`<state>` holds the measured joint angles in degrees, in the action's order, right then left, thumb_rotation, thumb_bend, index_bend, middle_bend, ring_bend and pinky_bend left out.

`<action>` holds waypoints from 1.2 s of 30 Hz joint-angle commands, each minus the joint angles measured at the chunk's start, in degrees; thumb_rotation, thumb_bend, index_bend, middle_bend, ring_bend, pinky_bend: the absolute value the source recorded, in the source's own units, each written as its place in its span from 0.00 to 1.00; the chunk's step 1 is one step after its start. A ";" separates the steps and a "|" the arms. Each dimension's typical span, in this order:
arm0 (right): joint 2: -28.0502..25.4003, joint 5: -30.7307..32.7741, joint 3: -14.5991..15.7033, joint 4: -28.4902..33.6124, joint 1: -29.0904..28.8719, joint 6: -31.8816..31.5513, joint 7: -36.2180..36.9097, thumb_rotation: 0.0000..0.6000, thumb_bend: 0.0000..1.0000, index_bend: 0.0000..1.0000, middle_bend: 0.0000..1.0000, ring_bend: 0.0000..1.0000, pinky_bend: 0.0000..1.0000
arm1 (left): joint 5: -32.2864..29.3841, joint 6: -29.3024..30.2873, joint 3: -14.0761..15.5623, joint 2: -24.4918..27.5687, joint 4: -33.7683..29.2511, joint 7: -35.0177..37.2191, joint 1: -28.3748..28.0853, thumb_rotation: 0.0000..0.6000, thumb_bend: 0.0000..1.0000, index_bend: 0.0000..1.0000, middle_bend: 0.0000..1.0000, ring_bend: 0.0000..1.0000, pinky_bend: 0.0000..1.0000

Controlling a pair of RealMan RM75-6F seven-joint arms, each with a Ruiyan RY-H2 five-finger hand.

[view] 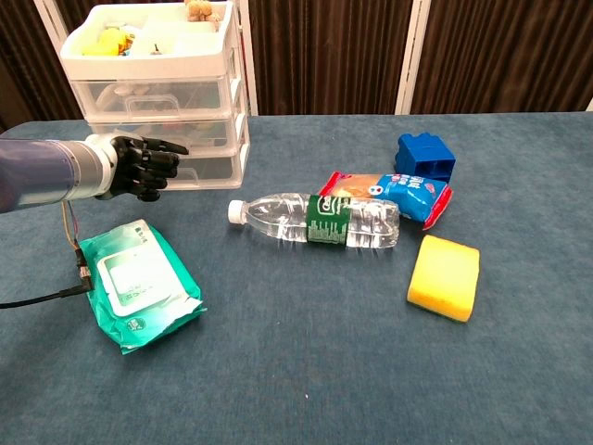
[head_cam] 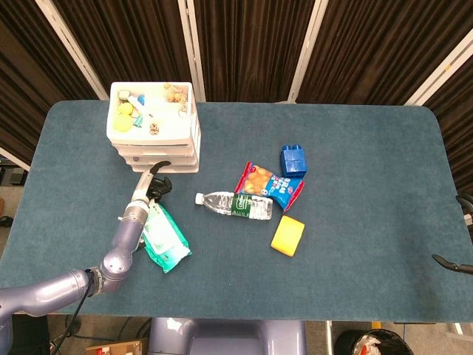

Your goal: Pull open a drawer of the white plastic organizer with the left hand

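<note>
The white plastic organizer (head_cam: 155,127) stands at the table's far left, with three clear-fronted drawers (view: 157,97) stacked under a top tray of small items. All drawers look pushed in. My left hand (head_cam: 153,182) hovers just in front of the organizer's base, above a green pack. In the chest view the left hand (view: 144,165) sits level with the lowest drawer (view: 206,167), its dark fingers curled in and one fingertip reaching toward the drawer front. It holds nothing; contact with the drawer cannot be judged. Of my right hand only thin dark tips (head_cam: 452,264) show at the right edge.
A green wipes pack (view: 137,283) lies under the left forearm. A water bottle (view: 315,220) lies on its side mid-table, next to a snack bag (view: 389,193), a blue block (view: 426,156) and a yellow sponge (view: 445,276). A thin cable (view: 37,297) trails from the arm.
</note>
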<state>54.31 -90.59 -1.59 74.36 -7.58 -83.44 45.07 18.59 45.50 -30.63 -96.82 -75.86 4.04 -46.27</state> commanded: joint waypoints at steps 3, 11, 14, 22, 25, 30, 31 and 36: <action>0.11 -0.03 0.03 -0.10 0.05 -0.08 -0.05 1.00 0.13 0.00 0.00 0.00 0.00 | 0.75 -0.87 -0.26 -0.62 0.69 1.30 -0.16 1.00 0.75 0.16 0.97 0.92 0.89; 0.06 -0.06 0.04 0.04 0.08 -0.16 -0.22 1.00 0.13 0.00 0.00 0.00 0.00 | 2.59 -1.56 -0.10 -0.80 0.51 3.08 0.22 1.00 0.75 0.18 0.98 0.92 0.89; 0.15 -0.09 0.05 -0.01 0.12 -0.27 -0.36 1.00 0.13 0.00 0.00 0.00 0.00 | 3.35 -1.60 0.18 -0.50 -0.41 3.55 0.60 1.00 0.75 0.18 0.97 0.92 0.89; 0.11 -0.12 0.07 0.14 0.15 -0.35 -0.56 1.00 0.13 0.00 0.00 0.00 0.00 | 5.29 -0.98 1.22 0.26 -3.04 4.41 1.74 1.00 0.75 0.19 0.98 0.92 0.89; -3.04 1.76 -1.57 3.27 -1.92 2.47 2.17 1.00 0.13 0.00 0.00 0.00 0.00 | 6.13 -0.72 1.93 0.55 -4.04 4.58 2.26 1.00 0.75 0.19 0.98 0.92 0.89; -0.48 0.40 0.22 1.49 0.82 -0.52 -0.02 1.00 0.13 0.00 0.00 0.00 0.00 | 6.96 -0.59 2.97 0.98 -5.45 5.06 3.14 1.00 0.75 0.19 0.98 0.92 0.89; -0.35 0.26 0.25 1.29 0.84 -0.64 -0.07 1.00 0.13 0.00 0.00 0.00 0.00 | 7.17 -0.50 3.14 1.06 -5.66 5.16 3.32 1.00 0.75 0.19 0.98 0.92 0.89; -0.17 -0.03 0.25 0.68 0.75 -0.74 -0.23 1.00 0.13 0.00 0.00 0.00 0.00 | 8.40 -0.10 4.01 1.88 -7.20 5.87 4.59 1.00 0.75 0.18 0.98 0.92 0.89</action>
<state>54.10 -90.57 -1.39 75.09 -6.89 -84.13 44.88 26.67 45.27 -26.81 -95.19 -82.72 9.72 -41.97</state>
